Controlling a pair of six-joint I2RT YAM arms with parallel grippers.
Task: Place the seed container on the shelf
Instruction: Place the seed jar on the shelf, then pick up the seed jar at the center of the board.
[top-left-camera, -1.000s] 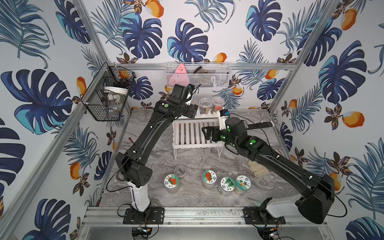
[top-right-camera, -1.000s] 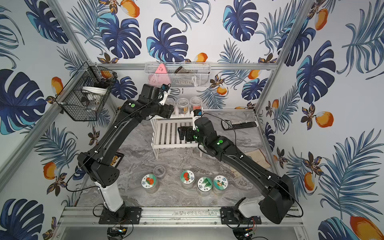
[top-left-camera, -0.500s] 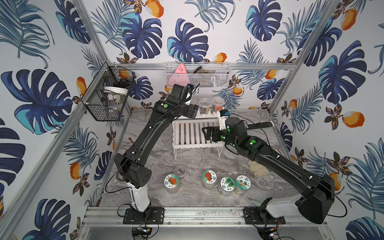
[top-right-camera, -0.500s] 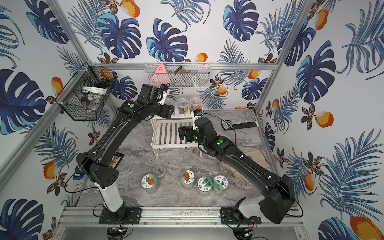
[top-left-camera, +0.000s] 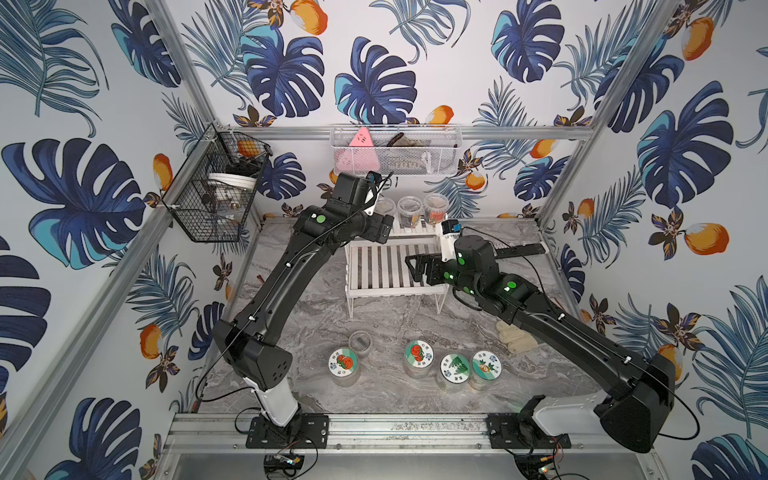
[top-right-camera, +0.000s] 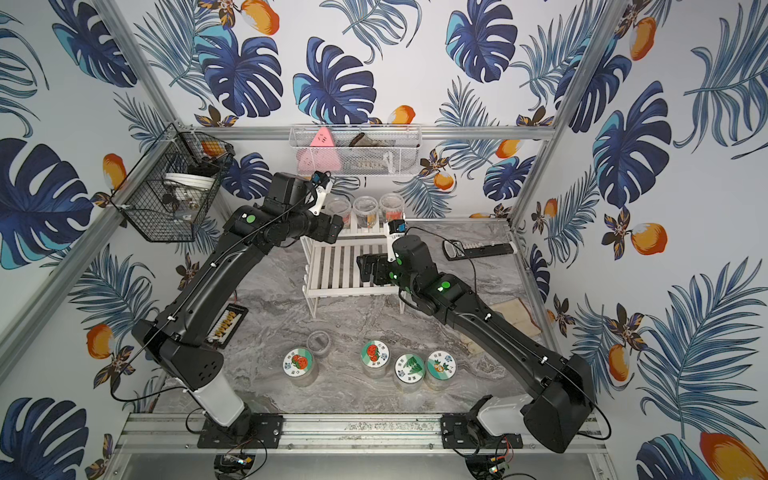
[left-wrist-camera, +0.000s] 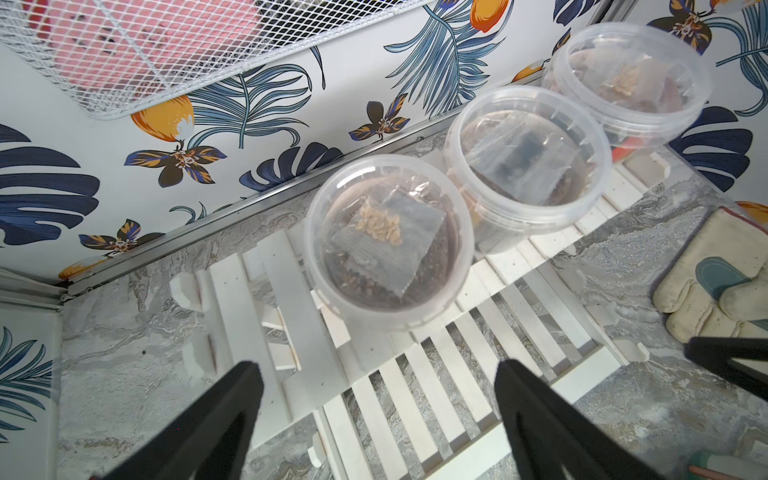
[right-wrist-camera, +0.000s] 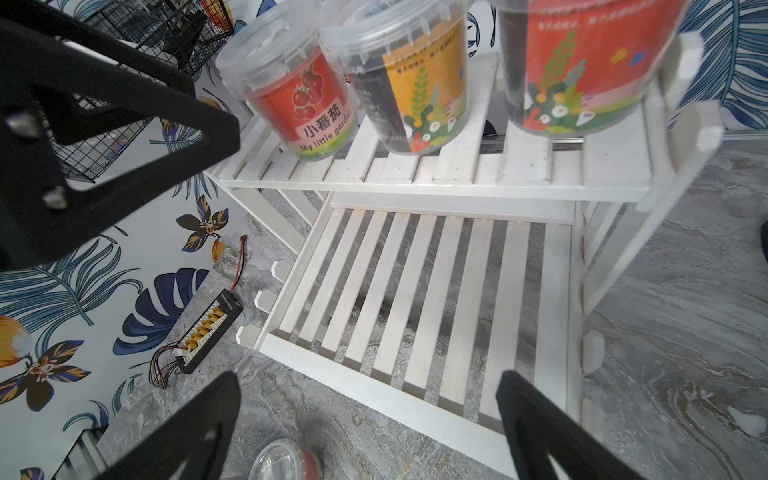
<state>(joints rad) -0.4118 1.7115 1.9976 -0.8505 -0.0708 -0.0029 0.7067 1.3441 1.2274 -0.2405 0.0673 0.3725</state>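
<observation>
Clear seed container (left-wrist-camera: 388, 241) stands upright at the left end of the upper tier of the white shelf (top-left-camera: 382, 266), beside two more tubs (left-wrist-camera: 528, 166). Left gripper (left-wrist-camera: 376, 368) hangs near it, jaws wide, holding nothing. Right gripper (right-wrist-camera: 368, 376), equally wide and empty, hovers above the lower tier.

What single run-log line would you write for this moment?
left gripper: open, clear of seed container | seed container: upright, upper tier of shelf | right gripper: open, empty

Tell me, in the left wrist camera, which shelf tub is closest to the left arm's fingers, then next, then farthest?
1. Left tub, just ahead of the left fingers.
2. Middle tub, centre of the row.
3. Right tub, far right end.
</observation>
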